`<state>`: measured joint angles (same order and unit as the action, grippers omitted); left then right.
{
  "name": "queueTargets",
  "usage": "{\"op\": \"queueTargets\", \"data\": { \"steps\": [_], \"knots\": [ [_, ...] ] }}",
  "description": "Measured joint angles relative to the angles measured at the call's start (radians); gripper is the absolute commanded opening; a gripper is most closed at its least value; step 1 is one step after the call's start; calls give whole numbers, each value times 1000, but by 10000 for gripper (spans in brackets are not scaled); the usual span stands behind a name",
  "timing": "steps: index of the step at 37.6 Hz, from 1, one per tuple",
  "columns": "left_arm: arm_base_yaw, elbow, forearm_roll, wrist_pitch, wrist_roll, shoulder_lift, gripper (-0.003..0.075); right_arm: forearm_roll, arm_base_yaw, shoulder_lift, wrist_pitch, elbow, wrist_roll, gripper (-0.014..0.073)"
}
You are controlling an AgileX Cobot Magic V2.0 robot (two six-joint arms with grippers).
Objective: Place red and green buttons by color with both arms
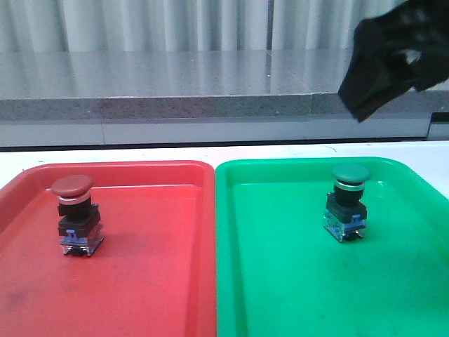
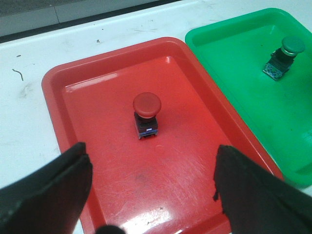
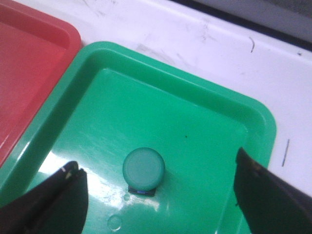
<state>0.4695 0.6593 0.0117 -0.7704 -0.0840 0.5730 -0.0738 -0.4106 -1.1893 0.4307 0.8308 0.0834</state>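
Observation:
The red button [image 1: 73, 213] stands upright in the red tray [image 1: 154, 281], at its left; it also shows in the left wrist view [image 2: 146, 115]. The green button [image 1: 348, 201] stands upright in the green tray [image 1: 280, 295]; it also shows in the right wrist view [image 3: 143, 170] and the left wrist view [image 2: 284, 56]. My left gripper [image 2: 153, 190] is open and empty above the red tray, short of the red button. My right gripper [image 3: 158, 200] is open and empty, high above the green button; part of it shows at the top right of the front view [image 1: 393, 56].
The two trays lie side by side on a white table [image 2: 29, 112]. A grey stone ledge [image 1: 175, 91] runs along the back. The red tray's edge [image 3: 29, 58] shows in the right wrist view.

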Motion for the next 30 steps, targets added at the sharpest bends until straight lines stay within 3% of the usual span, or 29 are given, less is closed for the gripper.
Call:
{"op": "queueTargets", "data": {
  "steps": [21,30],
  "knots": [
    [0,0,0,0,0,0,514,2,0,651,524,-1,0,624],
    [0,0,0,0,0,0,514,2,0,709,542,-1,0,619]
  ]
}}
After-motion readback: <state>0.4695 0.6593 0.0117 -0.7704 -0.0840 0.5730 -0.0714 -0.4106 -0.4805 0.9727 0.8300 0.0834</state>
